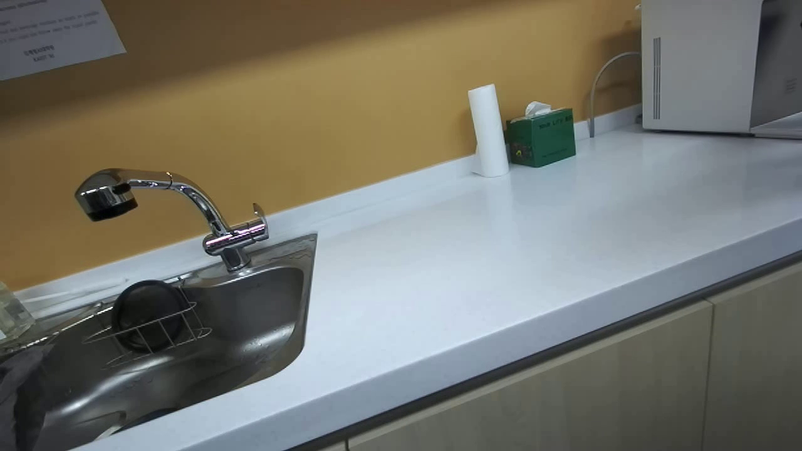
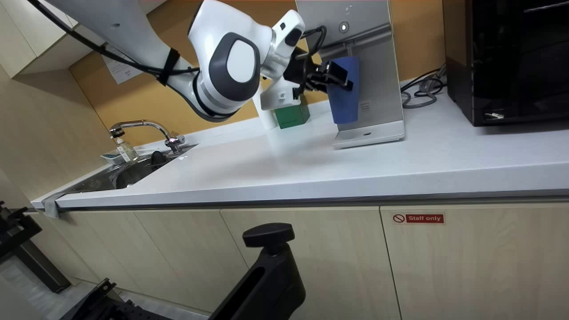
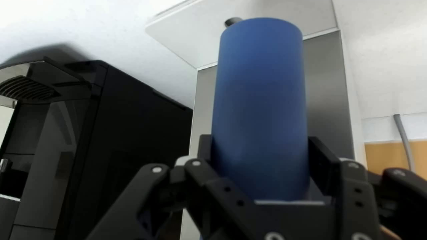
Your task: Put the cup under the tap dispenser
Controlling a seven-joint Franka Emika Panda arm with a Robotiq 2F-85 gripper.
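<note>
Black 2-finger claw [image 3: 260, 156] grips tapered blue cup [image 3: 260, 93] by tall silver-grey dispenser [image 2: 378, 78] on right; prob. best: centre over its white base [image 2: 384, 134], lower vert., release gently.

tissue box [image 1: 550, 140] beside 1 paper roll [image 1: 489, 131]

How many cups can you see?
1. The tall round blue cup is gripped by the black two-fingered pincer, in front of the tall silver-fronted appliance. More could be hidden inside the stainless-steel sink, which the pictures don't fully show.
</note>
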